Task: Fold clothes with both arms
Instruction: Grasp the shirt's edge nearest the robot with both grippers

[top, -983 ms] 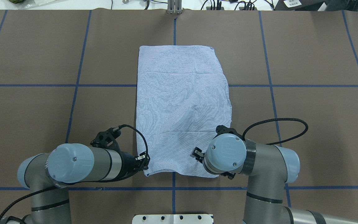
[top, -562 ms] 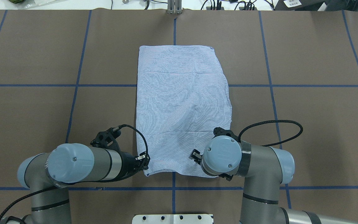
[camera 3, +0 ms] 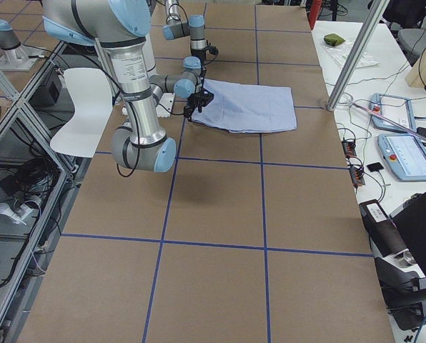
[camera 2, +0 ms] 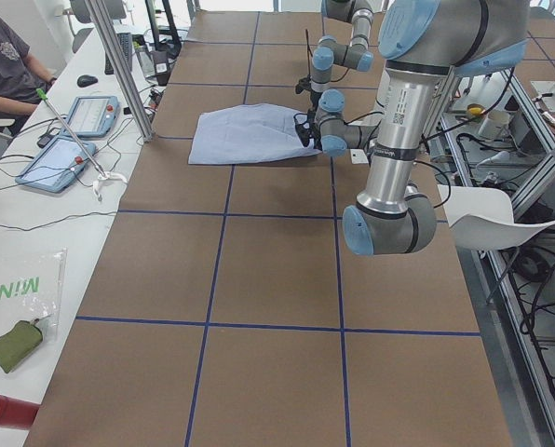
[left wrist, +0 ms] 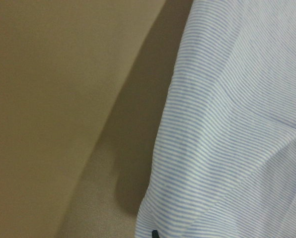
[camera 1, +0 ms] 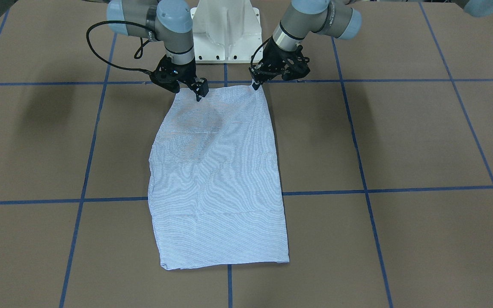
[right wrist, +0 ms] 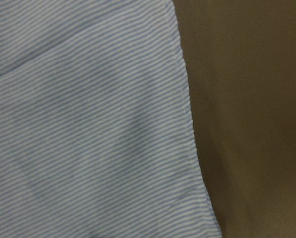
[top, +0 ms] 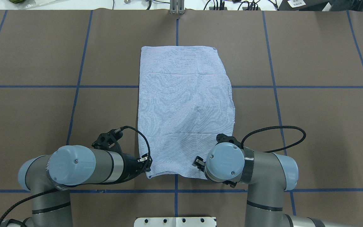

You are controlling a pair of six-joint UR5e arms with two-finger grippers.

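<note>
- Across the middle of the brown, blue-taped surface, the shirt lies flat as a long narrow panel, one short edge toward the robot.
- Both arms reach to that near edge: the left arm to its left corner, the right arm to its right corner.
- The left tool touches the hem at its corner, and the right tool sits on the cloth just inside its own. The left is shut, likely pinching fabric, and the right is spread wide. The wrist views show only stripes and bare surface.
- The step in hand looks like securing the two near corners for a lengthwise fold. The next move calls for sure grips, then an even lift toward the far edge with the hem kept taut.
</note>
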